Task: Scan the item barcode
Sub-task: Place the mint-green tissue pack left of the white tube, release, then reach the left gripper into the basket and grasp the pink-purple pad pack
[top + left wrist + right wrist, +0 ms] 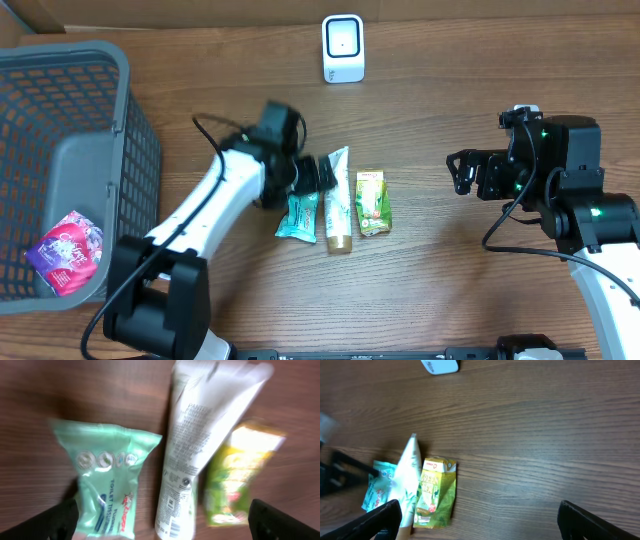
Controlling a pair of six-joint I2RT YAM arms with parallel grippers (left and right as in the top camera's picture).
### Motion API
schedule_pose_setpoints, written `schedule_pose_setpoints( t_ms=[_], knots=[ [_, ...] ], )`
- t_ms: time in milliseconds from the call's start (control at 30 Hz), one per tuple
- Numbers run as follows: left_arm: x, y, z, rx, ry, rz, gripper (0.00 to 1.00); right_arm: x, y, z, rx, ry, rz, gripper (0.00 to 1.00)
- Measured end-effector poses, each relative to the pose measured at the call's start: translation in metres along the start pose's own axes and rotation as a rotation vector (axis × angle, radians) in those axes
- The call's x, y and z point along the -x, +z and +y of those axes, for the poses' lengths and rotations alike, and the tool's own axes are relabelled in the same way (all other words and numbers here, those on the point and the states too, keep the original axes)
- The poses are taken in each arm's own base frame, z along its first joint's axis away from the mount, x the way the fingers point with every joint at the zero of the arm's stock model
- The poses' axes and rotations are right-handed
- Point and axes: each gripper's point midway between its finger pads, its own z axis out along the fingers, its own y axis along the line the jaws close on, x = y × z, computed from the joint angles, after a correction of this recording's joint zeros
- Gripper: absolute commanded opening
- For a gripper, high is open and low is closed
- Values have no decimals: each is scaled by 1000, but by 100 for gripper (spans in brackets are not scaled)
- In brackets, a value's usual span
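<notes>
Left gripper (312,176) hovers jaws wide over the white plastic squeeze tube (197,440), which lies flat on the wooden table (450,290) between a teal soft wipes pack (107,485) and a yellow-green foil pouch (232,477). Right gripper (458,172) is wide too, empty and well apart. The tube looks light, squashy and slick, so I'd pinch across mid-body, clear of what looks like the code near its lower end.
</notes>
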Motion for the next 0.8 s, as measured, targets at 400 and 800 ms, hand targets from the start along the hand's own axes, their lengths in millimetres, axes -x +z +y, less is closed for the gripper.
schedule_pose_setpoints(
  t_ms=[400, 800],
  knots=[
    [54, -258, 19, 73, 40, -457, 100, 0, 0, 0, 0, 0, -1, 100],
    [-1, -355, 205, 403, -512, -607, 99, 0, 0, 0, 0, 0, 0, 100]
  ],
)
